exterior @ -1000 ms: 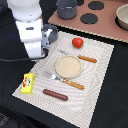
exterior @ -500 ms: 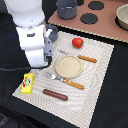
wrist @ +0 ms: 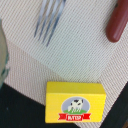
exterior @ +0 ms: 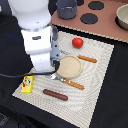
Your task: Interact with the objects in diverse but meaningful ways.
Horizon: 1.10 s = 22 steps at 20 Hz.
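Observation:
A yellow box (exterior: pixel 27 85) with a cow label lies on the placemat's near corner, at the exterior view's left; the wrist view shows the box (wrist: pixel 76 102) flat on the mat. The gripper (exterior: pixel 38 73) hangs just above and beside the box, and its fingers are hidden by the white wrist housing. A blurred grey finger shows at the left edge of the wrist view. A brown sausage (exterior: pixel 55 94) (wrist: pixel 119 22) lies near the mat's front edge. The red tomato (exterior: pixel 77 42) sits at the mat's far side. A grey saucepan (exterior: pixel 66 8) stands on the stove top.
A round tan plate (exterior: pixel 69 66) sits mid-mat, with a wooden-handled fork (exterior: pixel 69 82) in front of it and a knife (exterior: pixel 87 59) beyond it. The fork tines (wrist: pixel 49 17) show in the wrist view. Black burners (exterior: pixel 90 18) and a bowl (exterior: pixel 122 16) are behind.
The arm has come up a little and forward towards the yellow box at the mat's near corner. The objects on the mat have not moved.

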Available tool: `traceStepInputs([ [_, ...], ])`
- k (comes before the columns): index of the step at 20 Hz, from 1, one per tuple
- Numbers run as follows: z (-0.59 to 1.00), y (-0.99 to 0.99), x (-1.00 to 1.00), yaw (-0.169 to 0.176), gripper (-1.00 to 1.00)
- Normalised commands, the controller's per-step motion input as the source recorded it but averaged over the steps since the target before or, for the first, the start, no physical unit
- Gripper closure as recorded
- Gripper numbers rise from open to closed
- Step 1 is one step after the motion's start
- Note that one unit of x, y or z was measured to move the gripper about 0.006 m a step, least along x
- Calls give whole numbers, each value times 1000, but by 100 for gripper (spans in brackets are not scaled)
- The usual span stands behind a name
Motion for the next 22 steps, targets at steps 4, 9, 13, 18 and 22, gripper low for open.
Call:
traceStepInputs([
  [4, 41, -485, 668, -82, -100],
  [9, 7, -442, 598, -73, -100],
  [13, 0, -454, 494, -76, -100],
  [18, 0, -393, 314, -50, -100],
  [22, -3, -282, 218, -1, -100],
])
